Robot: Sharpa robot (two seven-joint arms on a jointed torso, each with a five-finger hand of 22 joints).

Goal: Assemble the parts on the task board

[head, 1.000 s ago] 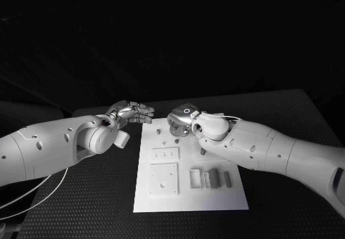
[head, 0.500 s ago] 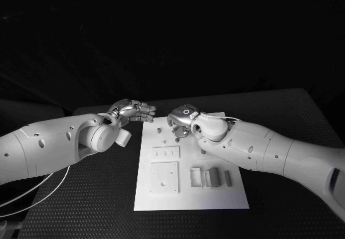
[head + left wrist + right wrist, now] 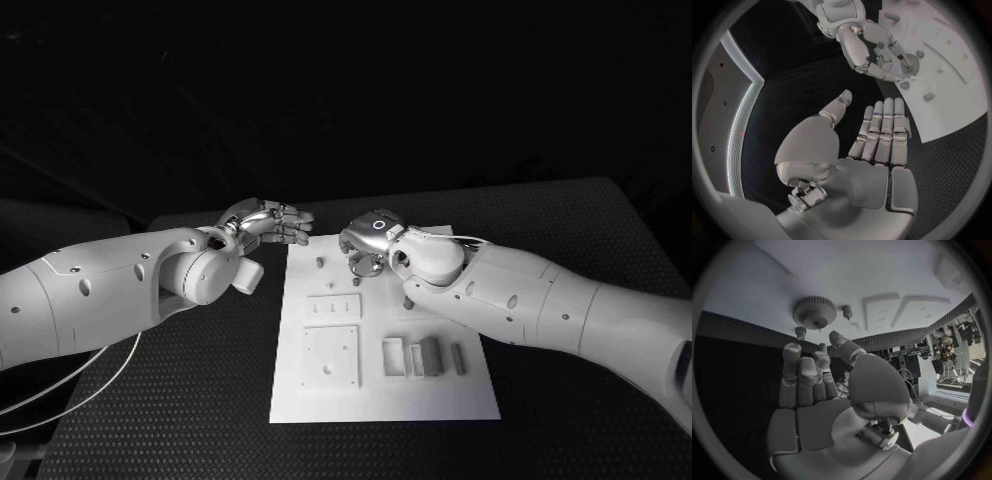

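- Right hand (image 3: 366,247) hovers over the far end of the task board (image 3: 433,395), fingers loosely extended toward a small gear (image 3: 814,312); the right wrist view shows nothing held.
- Left hand (image 3: 268,223) hangs off the board's far-left corner above the counter (image 3: 159,400), fingers straight and side by side, thumb apart, holding nothing.
- Gear: a small toothed disc with a raised hub, likely light and rigid. I judge a pinch across the toothed rim best, since the flat face offers little grip and the teeth should resist slipping.
- Two short pegs (image 3: 846,311) stand near the gear; they look tiny, stiff and easy to fumble.
- Near end of the board: one square plate (image 3: 329,357) and two open white boxes and two dark bars toward the near-right corner.
- Mid-board: one small plate with slots (image 3: 330,309).
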